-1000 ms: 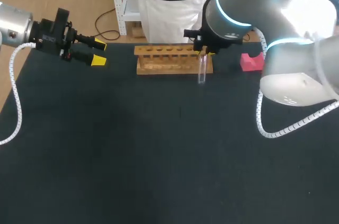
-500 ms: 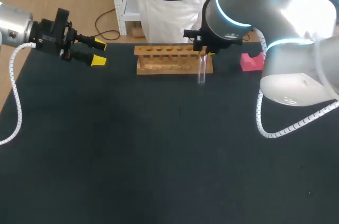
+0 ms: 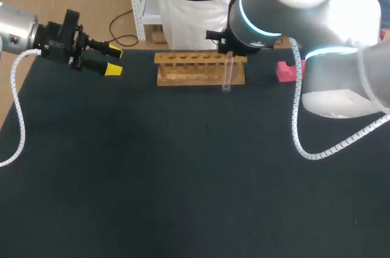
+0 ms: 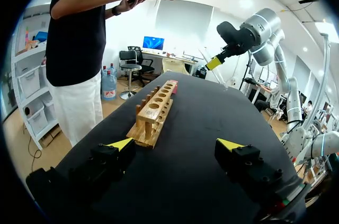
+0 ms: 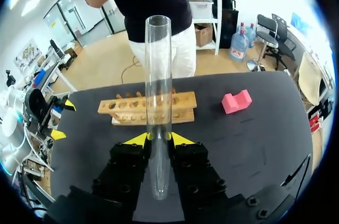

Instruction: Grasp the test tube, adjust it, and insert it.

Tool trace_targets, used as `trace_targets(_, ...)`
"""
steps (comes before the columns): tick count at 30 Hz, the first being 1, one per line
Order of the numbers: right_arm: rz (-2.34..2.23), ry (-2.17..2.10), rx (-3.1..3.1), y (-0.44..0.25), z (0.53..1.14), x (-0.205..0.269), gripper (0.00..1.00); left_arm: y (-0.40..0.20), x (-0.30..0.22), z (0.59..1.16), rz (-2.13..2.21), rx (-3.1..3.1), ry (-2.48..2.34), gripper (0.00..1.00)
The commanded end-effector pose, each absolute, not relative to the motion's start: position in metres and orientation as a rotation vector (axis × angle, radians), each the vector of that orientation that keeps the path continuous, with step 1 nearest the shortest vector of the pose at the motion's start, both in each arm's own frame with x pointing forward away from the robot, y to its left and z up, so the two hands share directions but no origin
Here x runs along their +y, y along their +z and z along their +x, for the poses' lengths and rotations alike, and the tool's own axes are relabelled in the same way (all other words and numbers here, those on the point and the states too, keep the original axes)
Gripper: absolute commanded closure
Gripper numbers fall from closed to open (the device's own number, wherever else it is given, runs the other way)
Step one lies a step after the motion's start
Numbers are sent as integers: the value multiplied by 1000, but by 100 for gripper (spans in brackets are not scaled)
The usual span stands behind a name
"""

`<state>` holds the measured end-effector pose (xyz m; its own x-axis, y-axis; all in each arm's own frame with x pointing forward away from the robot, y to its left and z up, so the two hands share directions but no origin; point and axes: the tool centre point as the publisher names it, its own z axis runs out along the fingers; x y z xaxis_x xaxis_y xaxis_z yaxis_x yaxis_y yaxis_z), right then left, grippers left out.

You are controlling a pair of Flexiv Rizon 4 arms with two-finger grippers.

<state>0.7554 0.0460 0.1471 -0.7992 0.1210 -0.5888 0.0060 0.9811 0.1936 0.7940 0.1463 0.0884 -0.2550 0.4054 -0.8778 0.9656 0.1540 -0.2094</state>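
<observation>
Tube grasped, 2 steps left: the adjusting, then the insertion.
My right gripper (image 5: 159, 138) clamps the clear glass test tube (image 3: 227, 75) tilted by the light wooden rack (image 3: 200, 69), at the bench's far edge; my left gripper (image 4: 177, 144) hangs wide, empty.

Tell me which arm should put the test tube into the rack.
Right. The right claw is shut on the test tube, held by the wooden rack at its right end. The left claw hangs open and empty, off past the rack's other end.
</observation>
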Motion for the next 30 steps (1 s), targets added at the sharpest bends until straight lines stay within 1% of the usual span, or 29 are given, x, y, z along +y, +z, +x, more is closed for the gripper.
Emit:
trace_targets(1,110,217,2314,143,753,50,100,88,146,795,1315,1762,-1066,0)
trace_targets(16,119,149,2109,145,773,50,100,88,146,795,1315,1762,-1066,0)
trace_targets(30,93,84,1866,153,816,41,100,88,146,795,1315,1762,-1066,0)
